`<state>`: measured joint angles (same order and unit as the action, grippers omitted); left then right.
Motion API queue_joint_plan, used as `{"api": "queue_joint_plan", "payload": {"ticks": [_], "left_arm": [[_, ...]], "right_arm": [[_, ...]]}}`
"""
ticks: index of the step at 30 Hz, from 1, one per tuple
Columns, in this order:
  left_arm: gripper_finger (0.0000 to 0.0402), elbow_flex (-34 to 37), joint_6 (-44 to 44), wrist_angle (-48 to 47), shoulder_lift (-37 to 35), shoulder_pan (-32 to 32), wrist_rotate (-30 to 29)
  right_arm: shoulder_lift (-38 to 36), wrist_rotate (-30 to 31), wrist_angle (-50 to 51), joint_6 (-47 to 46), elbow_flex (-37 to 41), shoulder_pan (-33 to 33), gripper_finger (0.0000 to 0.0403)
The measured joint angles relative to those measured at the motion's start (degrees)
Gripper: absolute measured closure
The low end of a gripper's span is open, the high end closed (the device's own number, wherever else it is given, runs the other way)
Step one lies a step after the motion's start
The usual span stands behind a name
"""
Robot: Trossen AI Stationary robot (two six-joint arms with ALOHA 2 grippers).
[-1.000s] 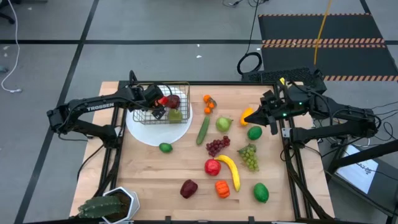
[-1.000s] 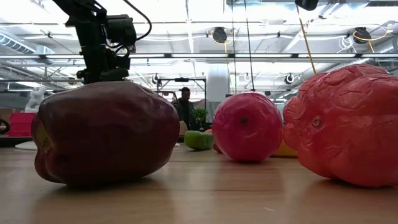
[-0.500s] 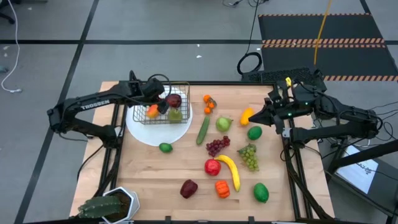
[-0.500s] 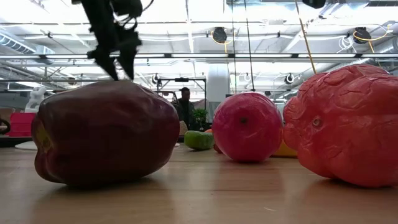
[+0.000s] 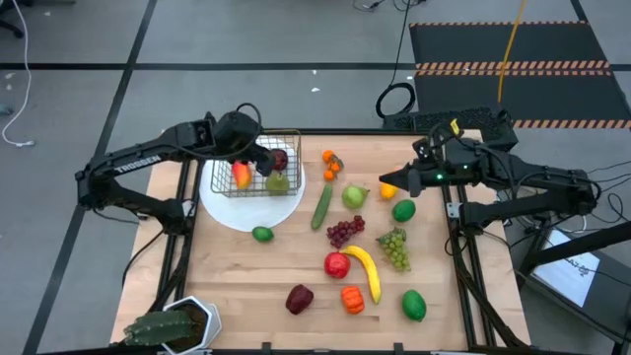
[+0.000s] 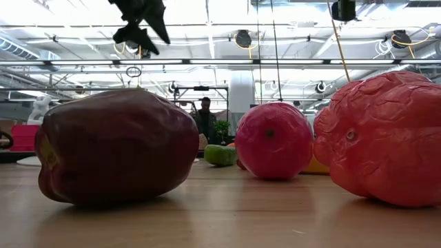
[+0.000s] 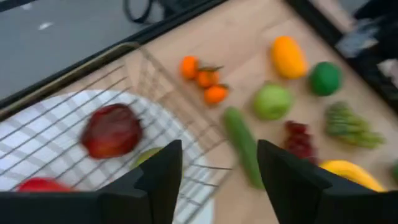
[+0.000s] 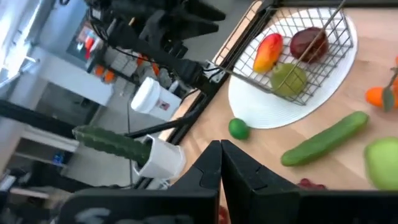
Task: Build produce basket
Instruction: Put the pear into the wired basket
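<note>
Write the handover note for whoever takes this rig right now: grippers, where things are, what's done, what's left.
Left gripper: open, empty, above the basket.
Right gripper: shut, empty, over the table's right side by the yellow-orange fruit.
Basket sits on the white plate.
Done: mango, dark red apple and green pear are in the basket.
Left: everything else on the table, including cucumber, banana, both grape bunches, limes, red apple and orange pepper.
</note>
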<state>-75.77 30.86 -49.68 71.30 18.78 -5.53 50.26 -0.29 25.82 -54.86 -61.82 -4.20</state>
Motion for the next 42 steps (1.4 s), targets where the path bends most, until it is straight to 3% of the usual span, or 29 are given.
{"api": "queue_joint_plan", "payload": {"ticks": [5, 10, 17, 24, 32, 42], "left_arm": [[0.0234, -0.02, 1.07, 2.85, -2.05, -5.42, -0.27], [0.0269, -0.02, 2.04, 3.63, -5.30, -11.46, -4.21], [0.0309, -0.02, 4.19, 3.20, -9.26, -19.47, -7.04], [0.0338, 0.15, 4.05, 2.56, -11.06, -25.86, -8.05], [0.0362, 0.20, 0.57, -3.22, -11.12, -27.26, -8.10], [0.0366, 0.22, 1.00, -3.99, -10.16, -25.13, -8.22]], "right_arm": [[1.96, 8.29, -2.82, -3.28, 0.00, 3.79, 0.0401], [4.19, 14.85, -5.41, -3.51, 0.00, 7.55, 0.0401], [8.18, 15.69, -7.89, -4.65, 0.00, 9.99, 0.0401], [11.94, 17.19, -7.65, -11.50, 0.00, 12.63, 0.0401], [16.20, 22.74, -7.37, -20.35, 0.00, 19.51, 0.0401], [16.85, 16.35, 3.13, -19.31, 0.00, 21.35, 0.0401]]}}
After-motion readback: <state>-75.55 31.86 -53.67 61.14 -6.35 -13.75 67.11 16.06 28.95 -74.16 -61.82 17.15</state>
